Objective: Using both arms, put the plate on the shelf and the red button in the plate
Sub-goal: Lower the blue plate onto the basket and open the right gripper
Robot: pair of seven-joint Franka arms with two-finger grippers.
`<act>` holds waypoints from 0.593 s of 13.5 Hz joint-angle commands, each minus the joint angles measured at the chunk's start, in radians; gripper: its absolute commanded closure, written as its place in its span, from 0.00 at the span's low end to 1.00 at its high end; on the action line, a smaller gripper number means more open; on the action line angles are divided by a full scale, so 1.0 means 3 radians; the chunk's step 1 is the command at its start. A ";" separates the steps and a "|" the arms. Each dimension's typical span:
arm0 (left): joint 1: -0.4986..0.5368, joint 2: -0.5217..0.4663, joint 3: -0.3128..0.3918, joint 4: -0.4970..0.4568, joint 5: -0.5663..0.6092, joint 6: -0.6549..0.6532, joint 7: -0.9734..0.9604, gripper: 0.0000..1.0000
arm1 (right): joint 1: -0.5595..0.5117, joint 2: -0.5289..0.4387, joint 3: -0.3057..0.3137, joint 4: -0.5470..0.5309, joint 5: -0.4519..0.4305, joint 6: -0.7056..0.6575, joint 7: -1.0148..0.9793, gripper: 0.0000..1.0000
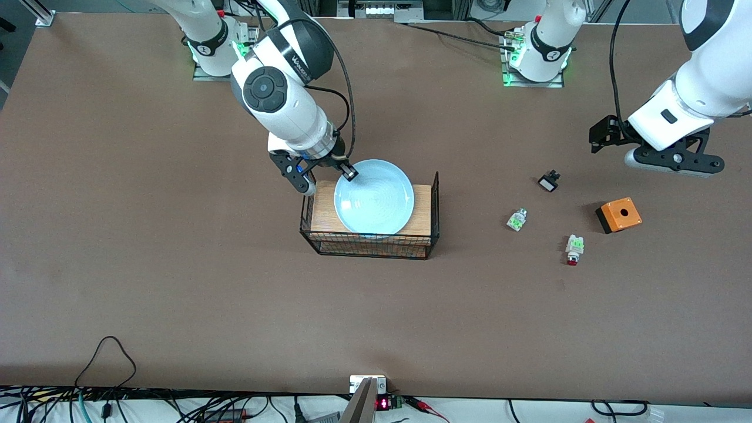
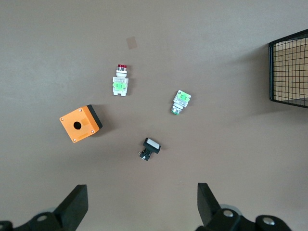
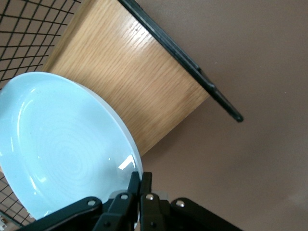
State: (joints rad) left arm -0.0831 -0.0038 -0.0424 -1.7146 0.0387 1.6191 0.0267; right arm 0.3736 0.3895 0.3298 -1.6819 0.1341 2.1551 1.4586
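Right gripper [image 1: 346, 170] pinched shut on the rim of the round, pale light-blue plate [image 1: 373, 196], over the wooden-floored black wire basket [image 1: 436, 205]. Likely rigid, glossy, slippery, breakable; best gripped at the rim. Left gripper [image 1: 611, 138] waited wide open over bare table. Small red-capped, green-and-white button [image 1: 574, 249] lay toward the left arm's end, nearer the camera than the orange box [image 1: 618, 215]. No legible writing.

High front view (wrist views look downward).

The plate [image 1: 373, 197] is pale blue with faint concentric rings, over a tan wood-grain board [image 1: 323, 212] in a black wire-grid basket [image 1: 435, 205]. The red button [image 1: 574, 249] is white, green and red-capped; at its 1 o'clock sits an orange box [image 1: 619, 215].
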 commanded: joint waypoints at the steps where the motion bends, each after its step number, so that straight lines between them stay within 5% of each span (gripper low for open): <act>1: 0.0011 -0.0003 -0.0012 0.0076 0.0075 -0.0079 -0.0028 0.00 | 0.0033 0.0041 -0.0087 -0.0008 -0.0058 0.0092 -0.0066 1.00; 8: 0.0006 -0.0003 -0.0017 0.0081 0.0075 -0.0074 -0.0028 0.00 | 0.0054 0.0087 -0.0112 -0.0003 -0.0048 0.0092 -0.0091 1.00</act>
State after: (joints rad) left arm -0.0829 -0.0038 -0.0422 -1.7144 0.0387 1.6191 0.0263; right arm 0.3772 0.4094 0.3124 -1.6882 0.1340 2.1564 1.4269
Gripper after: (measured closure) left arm 0.000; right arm 0.974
